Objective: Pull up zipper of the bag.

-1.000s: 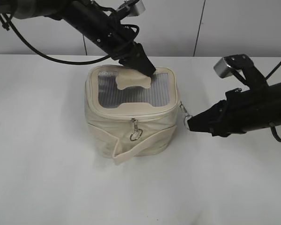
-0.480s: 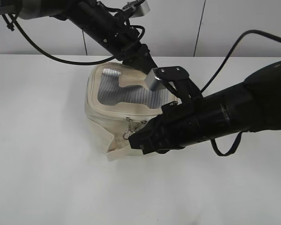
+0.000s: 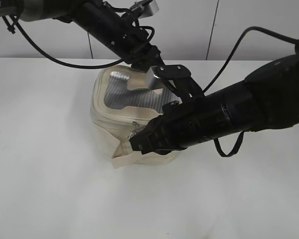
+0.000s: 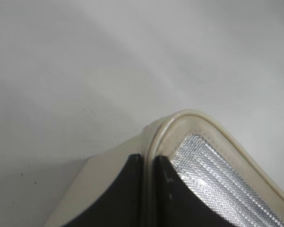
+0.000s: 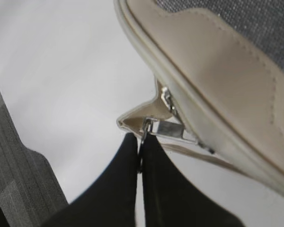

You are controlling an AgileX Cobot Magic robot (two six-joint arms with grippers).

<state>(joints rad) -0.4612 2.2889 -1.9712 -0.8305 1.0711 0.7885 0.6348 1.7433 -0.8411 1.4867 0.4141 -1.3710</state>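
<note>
The cream boxy bag (image 3: 107, 134) stands mid-table, tilted, its grey window lid (image 3: 122, 94) facing up. My left gripper (image 3: 150, 69) is shut on the bag's back top rim (image 4: 150, 142), with the mesh window (image 4: 217, 179) beside it. My right gripper (image 3: 134, 142) reaches across the bag's front and is shut on a ring pull (image 5: 143, 137) of the zipper (image 5: 168, 101). A silver slider (image 5: 173, 128) sits just past the fingertips (image 5: 141, 142). The cream patch on the lid (image 5: 213, 52) fills the right wrist view's upper right.
White tabletop (image 3: 50, 189) lies all round the bag. A white wall with a dark seam (image 3: 213, 25) stands behind. Black cables (image 3: 45, 57) trail from the left arm over the table's back left. The right arm's thick body (image 3: 249, 114) covers the bag's right side.
My right arm has swung in from the right across the bag's front and drawn the ring pull along. The bag has tilted and shifted slightly. The left gripper keeps its hold on the rim.
</note>
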